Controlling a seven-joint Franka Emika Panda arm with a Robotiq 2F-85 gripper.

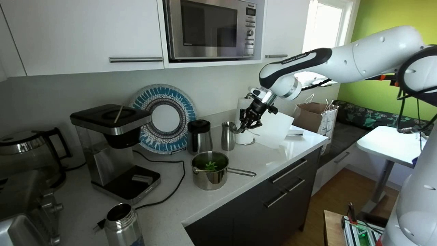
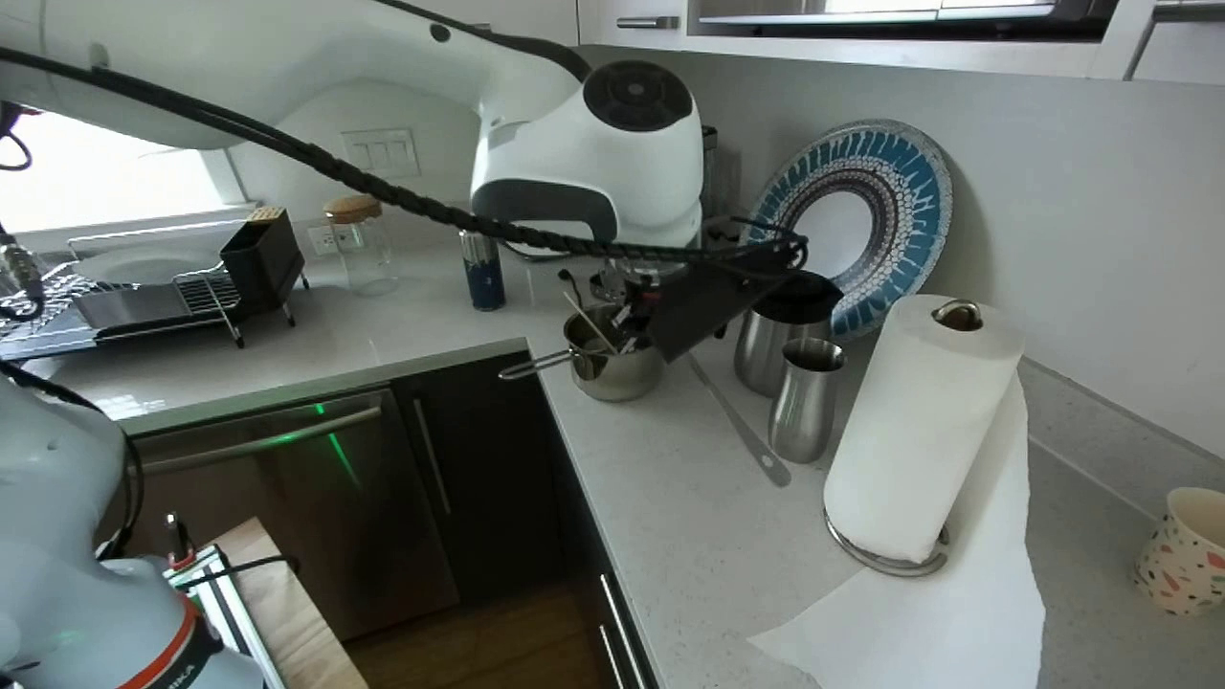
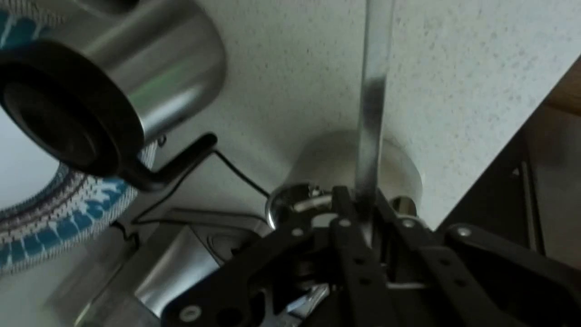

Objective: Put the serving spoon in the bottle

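one claw [image 3: 361, 194], one serving spoon [image 3: 374, 81], one bottle [image 1: 228, 138], one screw-necked flask [image 1: 123, 229], one saucepan [image 1: 209, 180]

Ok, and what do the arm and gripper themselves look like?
The arm is white and rounded, with a curved black stripe, a ribbed black cable and a red-orange band near its base. The gripper is black and angular, with slim fingers and silvery screws.

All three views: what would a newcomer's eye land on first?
Probably the big white arm, which spans the counter in both exterior views. Then the round blue-patterned platter propped against the wall. In the wrist view, it would be the serving spoon, its handle running from the claw to the top edge.
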